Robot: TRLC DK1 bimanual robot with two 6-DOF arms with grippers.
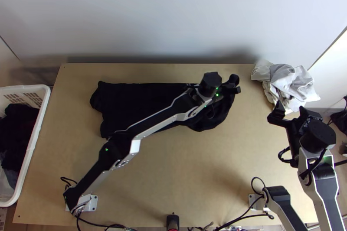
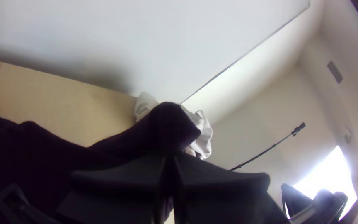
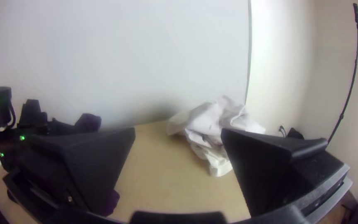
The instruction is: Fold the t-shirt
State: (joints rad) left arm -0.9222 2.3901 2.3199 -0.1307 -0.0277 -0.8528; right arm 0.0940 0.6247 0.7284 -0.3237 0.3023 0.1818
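Note:
In the top view the black t-shirt (image 1: 134,101) lies as a long folded strip across the table's back half, its right end bunched. My left gripper (image 1: 234,88) is at that right end. In the left wrist view the left gripper (image 2: 170,159) is shut on the t-shirt (image 2: 146,128), part of which stands up beyond the fingertips; white print shows on the cloth. My right gripper (image 1: 289,112) is over the table's right side, away from the t-shirt. The right wrist view shows the right gripper (image 3: 178,132) open, with nothing between its fingers.
A crumpled white and grey cloth (image 1: 288,83) lies at the table's back right corner, just beyond the right gripper. A white basket (image 1: 32,144) holding dark cloth stands left of the table. Bare tabletop (image 1: 182,170) spreads in front of the t-shirt.

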